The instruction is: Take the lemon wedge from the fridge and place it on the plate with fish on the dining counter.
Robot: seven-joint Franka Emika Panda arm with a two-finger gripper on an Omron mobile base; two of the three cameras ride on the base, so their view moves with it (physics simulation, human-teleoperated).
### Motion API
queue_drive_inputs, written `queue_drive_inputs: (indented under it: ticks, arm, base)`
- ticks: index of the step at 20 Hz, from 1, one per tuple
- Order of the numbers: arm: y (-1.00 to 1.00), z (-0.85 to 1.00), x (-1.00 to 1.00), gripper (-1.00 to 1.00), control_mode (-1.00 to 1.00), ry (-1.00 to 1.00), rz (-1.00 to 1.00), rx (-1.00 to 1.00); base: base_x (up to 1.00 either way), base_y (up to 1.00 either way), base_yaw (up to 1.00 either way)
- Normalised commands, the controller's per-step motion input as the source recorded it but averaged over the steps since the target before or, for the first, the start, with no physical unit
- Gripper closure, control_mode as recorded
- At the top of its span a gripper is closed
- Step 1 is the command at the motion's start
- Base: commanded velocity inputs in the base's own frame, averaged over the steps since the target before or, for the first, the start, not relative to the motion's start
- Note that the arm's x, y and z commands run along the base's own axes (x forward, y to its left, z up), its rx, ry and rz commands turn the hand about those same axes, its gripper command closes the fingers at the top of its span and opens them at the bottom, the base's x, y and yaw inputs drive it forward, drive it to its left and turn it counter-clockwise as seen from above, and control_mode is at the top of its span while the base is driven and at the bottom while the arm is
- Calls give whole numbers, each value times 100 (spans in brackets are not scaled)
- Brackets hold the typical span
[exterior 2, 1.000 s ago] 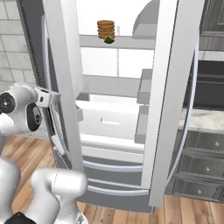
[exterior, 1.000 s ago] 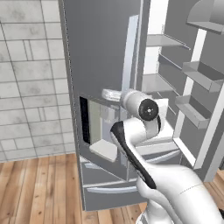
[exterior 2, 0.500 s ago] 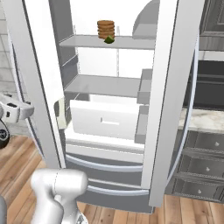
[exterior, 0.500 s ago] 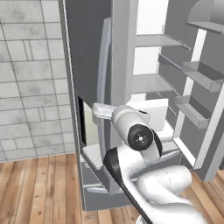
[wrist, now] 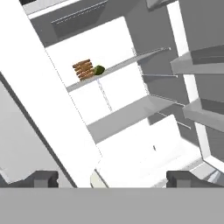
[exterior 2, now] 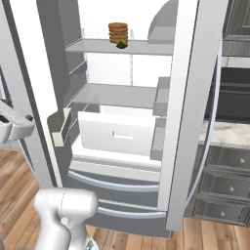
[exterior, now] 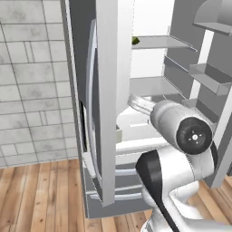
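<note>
Fridge (exterior 2: 190,97) stands with both doors swung wide, giving clear access to the white interior. The lemon wedge (wrist: 99,69) sits on the upper shelf (exterior 2: 141,47), touching a stack of brown discs (exterior 2: 118,32). The gripper (wrist: 111,178) is released, fingers (wrist: 43,178) spread and empty, well below the wedge. Wood floor (exterior: 41,195); grey tiled wall (exterior: 31,77).

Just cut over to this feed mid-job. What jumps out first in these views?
The fridge stands wide open, both doors swung out, its white interior bare apart from the top shelf. There a stack of brown round discs sits with the small lemon wedge right against its base. The gripper is open and empty, low in front of the fridge, looking up toward that shelf.
</note>
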Motion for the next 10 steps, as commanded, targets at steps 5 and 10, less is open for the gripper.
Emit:
queue_drive_inputs:
  ticks: [5,10]
  arm:
    - [-97,11,44,-100,-100,22,18,26]
    - [-58,-2,67,-100,-100,17,35,18]
  base:
    - [0,0,0]
    - [0,0,0]
